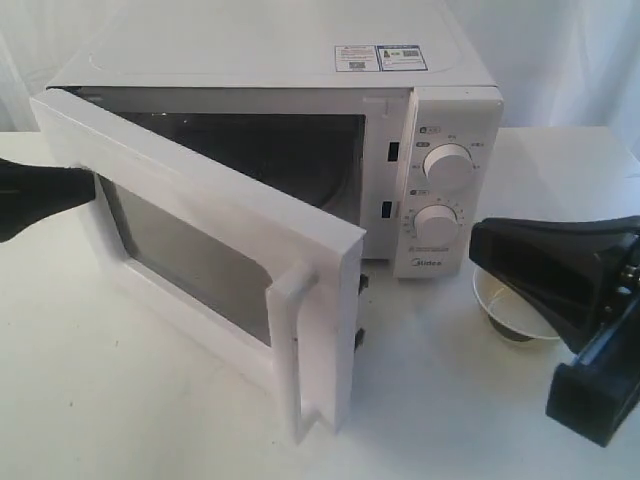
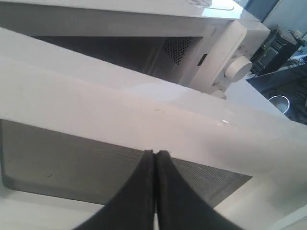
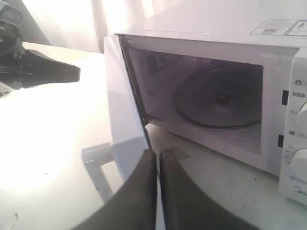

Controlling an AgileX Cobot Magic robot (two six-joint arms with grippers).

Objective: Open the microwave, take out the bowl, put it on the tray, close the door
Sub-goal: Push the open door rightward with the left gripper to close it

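Surface: a plain white tabletop is carrying everything; it is looking bright and slightly glossy in the right wrist view.
Room: a white cloth backdrop is hanging behind the table; dark equipment is showing past the table's far corner in the left wrist view.
Brand: the word Midea is reading clearly at the foot of the control panel, under the two round dials.
Labels: two stickers are sitting side by side on the appliance's top; their print is too small to read. The small markings around the dials are also too fine to read.
Microwave: it is standing mid-table with its cavity showing and the glass turntable plate lying inside.
Door: it is standing partly swung out, with its vertical bar handle at the free edge and its dark window facing the left arm.
Bowl: it is sitting on the tabletop to the right of the microwave, below the dials, partly hidden behind the right arm.
Left claw: its fingers are pressing together with nothing between them, and the tips are pointing at the door's window; contact cannot be told.
Right claw: its fingers are standing slightly apart with nothing between them, hovering above the bowl's side of the table.
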